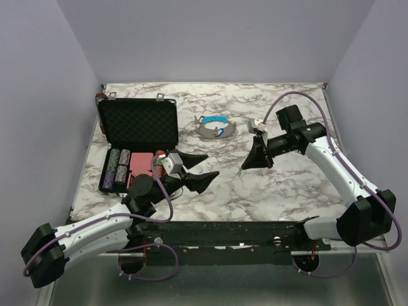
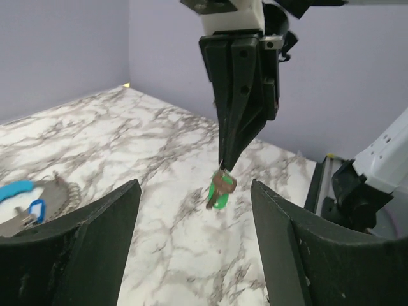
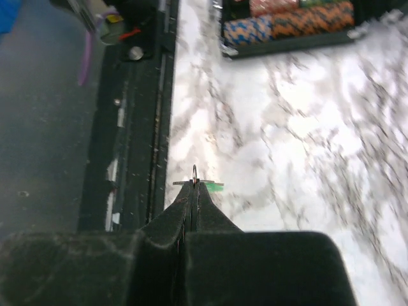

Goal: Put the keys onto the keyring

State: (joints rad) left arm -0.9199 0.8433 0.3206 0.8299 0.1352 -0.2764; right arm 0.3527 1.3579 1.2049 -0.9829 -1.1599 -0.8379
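The right end effector [image 2: 224, 163] has its fingers pressed together on a green-headed key [image 2: 220, 190]. It pinches the key only at the top end, so the key dangles tilted below the fingertips, in the air above the table [image 1: 280, 185]. From the right wrist view, only a sliver of green and a tiny wire loop stick out past the tips. Whether the grip is on the loop or on the edge of the head cannot be told.

The left end effector [image 1: 209, 164] faces it with its fingers spread wide and nothing between them. The key hangs roughly in line with that gap, a little beyond the tips.

The keyring [image 1: 213, 129] lies flat on the table further back, well apart from both end effectors and to the right of the open case [image 1: 137, 121] that holds the poker chips [image 1: 118, 167].

The key is probably very light and rigid. Its smooth metal blade would slide or pivot easily in a pinch this shallow, and a knock could swing it or drop it. The plastic head looks like the better place to hold, flat between the pads, with the hole left clear for threading.

The keyring appears thin and springy and lies low on the table, so it would be hard to get under. A grip across the thicker blue part, or a pinch on the wire from above, seems the surest way to steady it.
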